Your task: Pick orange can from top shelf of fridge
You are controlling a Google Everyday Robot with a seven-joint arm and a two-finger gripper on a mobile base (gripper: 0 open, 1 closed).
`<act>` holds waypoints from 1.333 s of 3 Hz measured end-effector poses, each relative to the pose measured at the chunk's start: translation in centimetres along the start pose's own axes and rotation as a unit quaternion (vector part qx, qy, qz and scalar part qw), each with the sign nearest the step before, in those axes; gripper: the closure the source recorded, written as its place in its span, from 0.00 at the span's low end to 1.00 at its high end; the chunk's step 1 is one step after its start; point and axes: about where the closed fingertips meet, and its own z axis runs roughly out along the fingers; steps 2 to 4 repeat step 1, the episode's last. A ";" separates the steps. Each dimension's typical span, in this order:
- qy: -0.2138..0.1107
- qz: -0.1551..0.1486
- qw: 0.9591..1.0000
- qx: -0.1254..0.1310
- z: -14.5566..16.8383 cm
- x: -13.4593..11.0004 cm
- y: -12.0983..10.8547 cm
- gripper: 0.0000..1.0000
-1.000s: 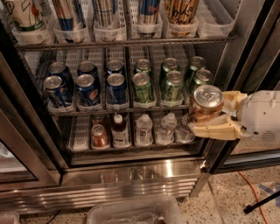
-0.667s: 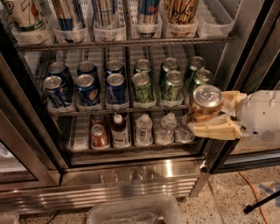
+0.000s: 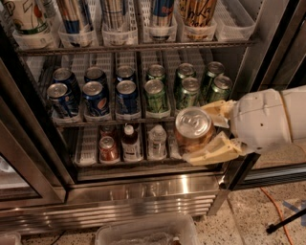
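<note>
- Clearly, your gripper sat nearest the camera, out in front of the fridge's lower right side. Its two tan fingers were pinched on the orange can.
- You held the can upright, silver lid up, with one finger on the far upper side of its body and one on the near lower side. I judge that opposed grip suited a smooth round can, so it would neither tip nor slide.
- Your fingers were spread only to the can's width and touched nothing else.
- The can hung clear of every rack, so the pick looked all but done to me.
- Behind it, the fridge showed its stainless base and a low rack of small bottles.
- Farther back, short blue cans and green cans stood in lanes on the middle rack, near your upper finger but apart from it.
- Farthest, the top shelf carried tall cans in clear lane trays, which kept each in its row. Another gold-toned tall can stood there, and the tray to its right looked unfilled.
</note>
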 end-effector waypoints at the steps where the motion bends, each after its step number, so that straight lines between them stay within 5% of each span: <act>1: -0.001 -0.008 1.000 -0.018 0.3 -0.4 0.7 1.00; 4: -0.001 -0.008 1.000 -0.018 0.3 -0.4 0.7 1.00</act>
